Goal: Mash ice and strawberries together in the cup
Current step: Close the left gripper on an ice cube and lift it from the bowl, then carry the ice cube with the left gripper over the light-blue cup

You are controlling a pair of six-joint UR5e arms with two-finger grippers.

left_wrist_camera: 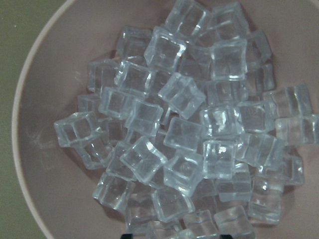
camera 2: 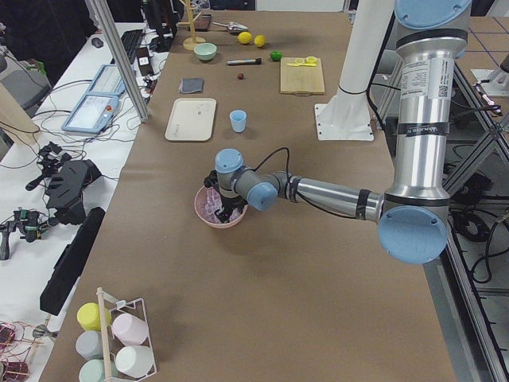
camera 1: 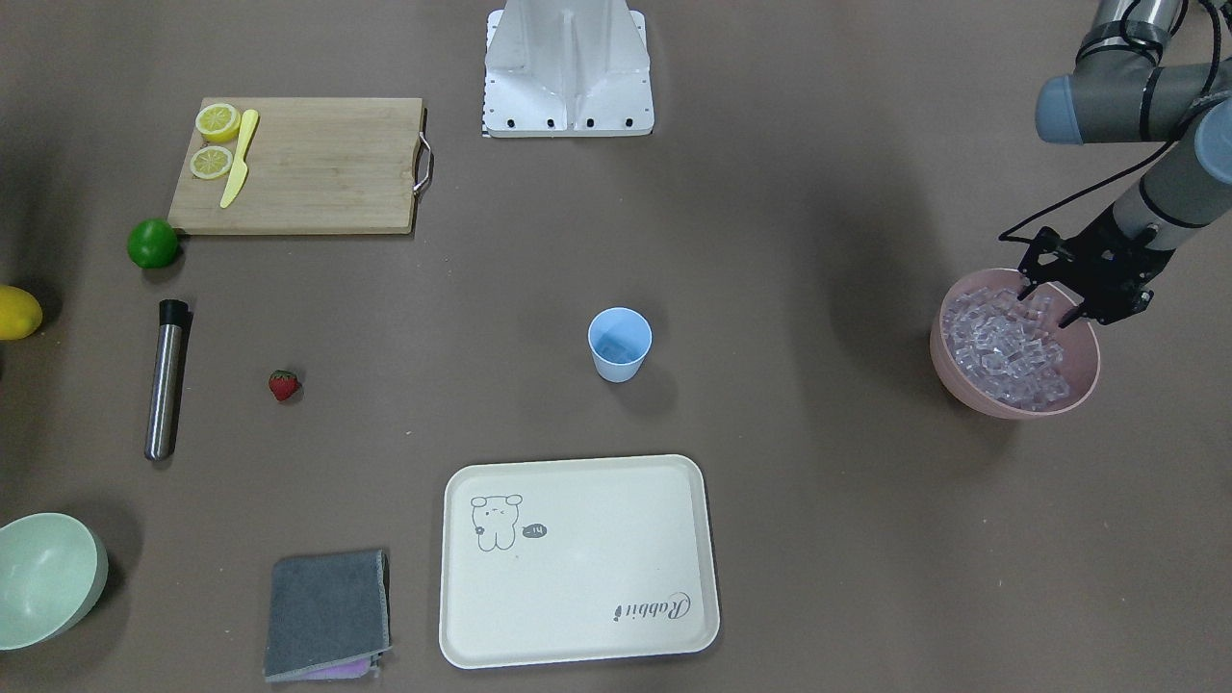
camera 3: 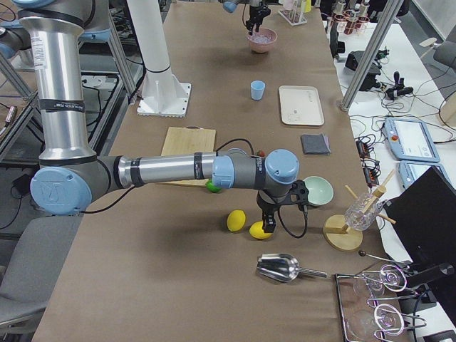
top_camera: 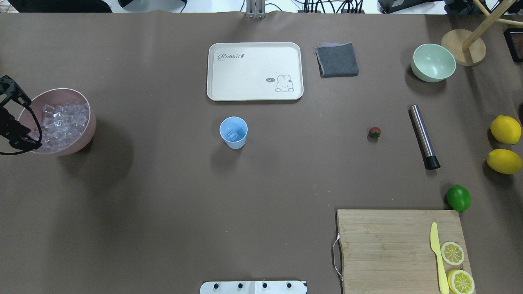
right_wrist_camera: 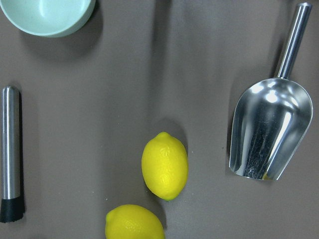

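The light-blue cup (camera 1: 619,345) stands upright mid-table; the overhead view shows one ice cube in the cup (top_camera: 233,132). Many clear ice cubes (left_wrist_camera: 184,129) fill the pink bowl (camera 1: 1001,409) at the table's end on my left. My left gripper (camera 1: 1049,300) hangs open just above the ice, at the bowl's robot-side rim, holding nothing. The small red strawberry (camera 1: 283,385) lies on the table on my right side, beside the steel muddler (camera 1: 166,380). My right gripper (camera 3: 265,217) hovers over two lemons at the right end; it is open.
A cream tray (camera 1: 577,563) and a grey cloth (camera 1: 327,611) lie beyond the cup. A pale green bowl (camera 1: 43,577), a lime (camera 1: 153,243), and a cutting board (camera 1: 318,168) with lemon slices and a yellow knife are on the right side. A steel scoop (right_wrist_camera: 266,134) lies past the lemons (right_wrist_camera: 165,165).
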